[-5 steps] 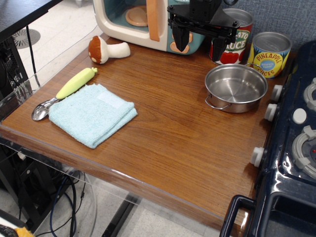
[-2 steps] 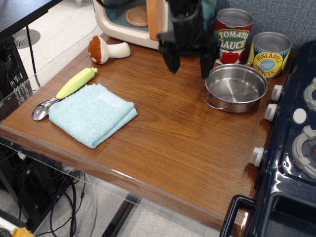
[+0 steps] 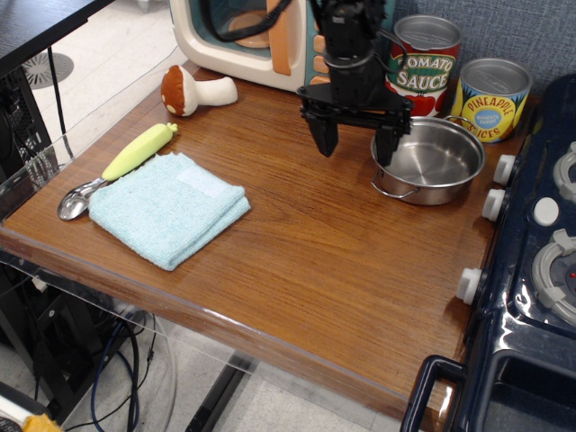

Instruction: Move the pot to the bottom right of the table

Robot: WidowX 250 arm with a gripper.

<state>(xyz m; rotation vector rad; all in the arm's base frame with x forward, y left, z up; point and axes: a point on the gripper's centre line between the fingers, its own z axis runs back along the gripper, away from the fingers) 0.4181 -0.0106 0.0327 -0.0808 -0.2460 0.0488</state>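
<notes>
The pot (image 3: 429,159) sits at the far right of the table (image 3: 297,261), just beside the dark blue toy stove (image 3: 531,270) and close in front of the tomato sauce can (image 3: 425,63) and the pineapple can (image 3: 492,97). The gripper (image 3: 355,142) hangs over the pot's left rim with its jaws spread wide and nothing between them; one finger appears to point down inside the bowl against the left wall, while the other hangs outside, over bare wood. Whether either finger touches the steel cannot be told. The main risk is a poor bite: the wall is thin, shiny and curved, so if the jaws close too high on the rim, the pot could slip out or tip as it lifts. A grasp on one side also leaves the weight hanging off-centre, so the pot may swing or tilt on the way. The wire loop handle (image 3: 393,191) at the pot's near left edge lies close to the outer finger and could snag it or be pushed aside. If the arm comes down off line, it could shove the pot against the stove knobs (image 3: 494,204) or nudge the cans behind it. The path toward the near right corner runs alongside the stove, so a low carry might clip the knobs or the stove's front handle (image 3: 432,387).
</notes>
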